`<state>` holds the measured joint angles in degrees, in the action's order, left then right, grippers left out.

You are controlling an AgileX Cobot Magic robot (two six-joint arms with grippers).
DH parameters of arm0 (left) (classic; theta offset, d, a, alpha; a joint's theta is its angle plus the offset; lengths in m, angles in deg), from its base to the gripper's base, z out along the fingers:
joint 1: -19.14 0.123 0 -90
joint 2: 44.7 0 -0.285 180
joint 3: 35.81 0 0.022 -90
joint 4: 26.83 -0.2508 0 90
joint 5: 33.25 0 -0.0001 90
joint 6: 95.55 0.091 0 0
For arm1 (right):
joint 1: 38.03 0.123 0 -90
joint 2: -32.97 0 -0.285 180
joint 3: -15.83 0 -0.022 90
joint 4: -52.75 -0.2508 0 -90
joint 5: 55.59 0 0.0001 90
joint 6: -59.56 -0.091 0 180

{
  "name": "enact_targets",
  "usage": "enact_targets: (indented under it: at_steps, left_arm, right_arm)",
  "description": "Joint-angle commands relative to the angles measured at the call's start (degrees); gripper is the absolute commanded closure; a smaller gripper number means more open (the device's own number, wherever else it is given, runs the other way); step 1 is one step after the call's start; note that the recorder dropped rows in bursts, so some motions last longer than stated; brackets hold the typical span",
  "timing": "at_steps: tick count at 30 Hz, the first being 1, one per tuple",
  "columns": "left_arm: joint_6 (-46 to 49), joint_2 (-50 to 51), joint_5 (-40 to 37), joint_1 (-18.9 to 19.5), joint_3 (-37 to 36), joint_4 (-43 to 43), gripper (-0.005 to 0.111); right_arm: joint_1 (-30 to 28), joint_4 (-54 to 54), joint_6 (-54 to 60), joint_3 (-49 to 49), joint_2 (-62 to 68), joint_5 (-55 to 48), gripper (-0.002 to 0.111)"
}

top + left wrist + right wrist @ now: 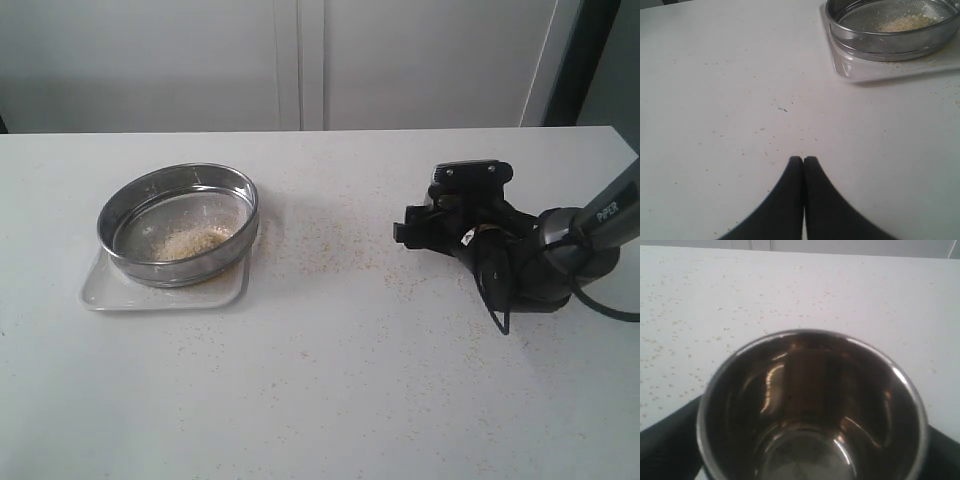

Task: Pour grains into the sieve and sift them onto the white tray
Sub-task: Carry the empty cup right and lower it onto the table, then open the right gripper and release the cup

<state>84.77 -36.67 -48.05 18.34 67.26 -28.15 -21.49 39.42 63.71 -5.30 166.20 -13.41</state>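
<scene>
Table [330,380]: white, flat, speckled with stray granules [320,245] between the two work areas
White tray [98,296]: lies flat on the left of the table, directly under the sieve; only its near rim and corners show; judged light and liable to slide if the sieve is dragged across it
Sieve [172,268]: stands level on the tray, its steel ring overhanging the tray's far edge; judged rigid, of moderate weight, with a smooth wall that may slip in the jaws; best taken at the ring wall, one finger inside and one outside, at the edge away from the pile, and kept level while shaken
Right gripper [440,210]: low over the right of the table, well apart from the sieve, jaws set wide either side of the cup; whether they press on it or stand just clear cannot be told
Left gripper [803,161]: fingertips pressed together, nothing between them, near the tray but apart from it
Steel cup [810,405]: sits between the right jaws, mouth towards the wrist camera, inside bare and shiny, no grains seen
Grains [195,242]: small pale heap on the mesh towards the near side; loose and sandy, judged to shift and scatter at any tilt
Stage: pouring judged done, sifting not yet done
</scene>
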Motion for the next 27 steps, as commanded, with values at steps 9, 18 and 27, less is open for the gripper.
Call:
enact_targets:
  at_steps: [9,18,27]
  left_arm:
    - [0.1,-0.2,0.1,0.2,-0.3,0.4,0.107]
    - [0.1,-0.2,0.1,0.2,-0.3,0.4,0.107]
    - [0.1,-0.2,0.1,0.2,-0.3,0.4,0.107]
  right_arm:
    - [-0.5,-0.1,0.8,-0.2,-4.0,-3.5,0.021]
    - [-0.5,-0.8,0.8,-0.2,-11.2,-5.4,0.021]
    - [-0.5,-0.8,2.1,-0.2,-16.7,-15.9,0.044]
